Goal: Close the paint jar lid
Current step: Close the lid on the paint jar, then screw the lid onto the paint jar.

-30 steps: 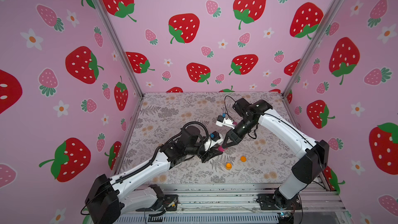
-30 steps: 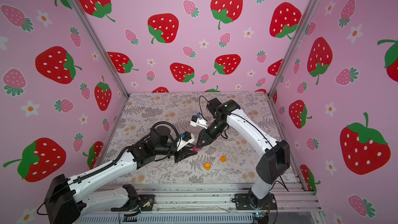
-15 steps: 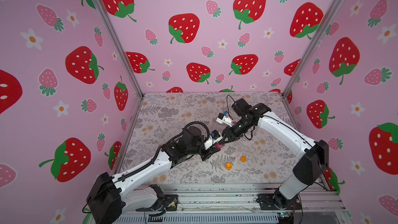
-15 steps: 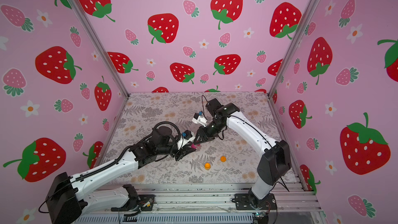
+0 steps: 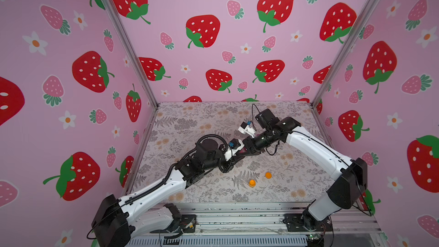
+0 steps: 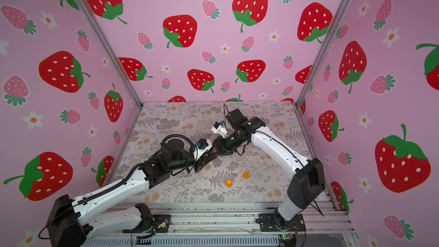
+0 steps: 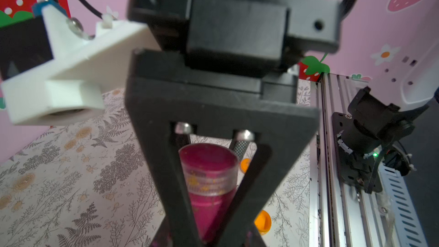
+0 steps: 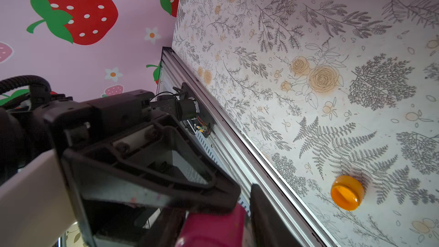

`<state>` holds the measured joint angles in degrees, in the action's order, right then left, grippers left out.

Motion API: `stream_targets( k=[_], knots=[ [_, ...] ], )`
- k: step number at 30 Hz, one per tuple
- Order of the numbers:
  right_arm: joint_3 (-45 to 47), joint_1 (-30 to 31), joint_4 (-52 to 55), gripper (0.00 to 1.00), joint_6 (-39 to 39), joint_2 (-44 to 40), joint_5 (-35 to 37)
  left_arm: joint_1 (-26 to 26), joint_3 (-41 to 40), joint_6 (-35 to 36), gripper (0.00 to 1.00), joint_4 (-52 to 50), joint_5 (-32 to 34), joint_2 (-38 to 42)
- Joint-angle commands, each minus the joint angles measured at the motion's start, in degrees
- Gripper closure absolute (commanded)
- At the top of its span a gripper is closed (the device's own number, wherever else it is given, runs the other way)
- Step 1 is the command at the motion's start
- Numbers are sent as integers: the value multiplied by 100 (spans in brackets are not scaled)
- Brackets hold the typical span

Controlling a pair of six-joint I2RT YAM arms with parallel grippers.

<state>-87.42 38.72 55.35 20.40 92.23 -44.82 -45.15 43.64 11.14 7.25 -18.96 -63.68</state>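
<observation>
Our left jaws clamp the jar [image 7: 209, 212]; whether the right jaws grip its lid [image 7: 208, 159] we cannot tell. If loose, the lid could drop off.

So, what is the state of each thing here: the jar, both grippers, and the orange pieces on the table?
paint jar: held off the table, between both grippers; whether it is fully closed cannot be told.
left gripper: shut on the paint jar.
right gripper: jaws either side of the jar; gripping or released, cannot tell.
orange pieces: lying loose on the table, apart, untouched.
</observation>
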Motion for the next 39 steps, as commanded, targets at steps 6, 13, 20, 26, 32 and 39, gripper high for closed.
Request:
stream_targets(
  k=[6, 13, 20, 26, 32, 39],
  knots=[
    [-513, 80, 846, 41, -167, -6, -236, -330, -165, -346, 76, 1478, -103, -160],
    [-500, -139, 633, 26, -40, -335, -497, -390, -429, -679, 76, 1864, -148, -328],
    [-297, -475, 342, 17, 98, -665, -807, -390, -632, -972, 76, 2186, -148, -402],
    [274, -813, -137, 4, 371, -1057, -1210, -390, -828, -1263, 76, 2627, -91, -320],
    [848, -1112, -1205, 1, 987, -1509, -1671, -390, -874, -1605, 76, 3115, -91, -338],
    [1873, -1552, -2611, 1, 1898, -2056, -2143, -399, -772, -1977, 76, 3615, -263, -355]
  ],
)
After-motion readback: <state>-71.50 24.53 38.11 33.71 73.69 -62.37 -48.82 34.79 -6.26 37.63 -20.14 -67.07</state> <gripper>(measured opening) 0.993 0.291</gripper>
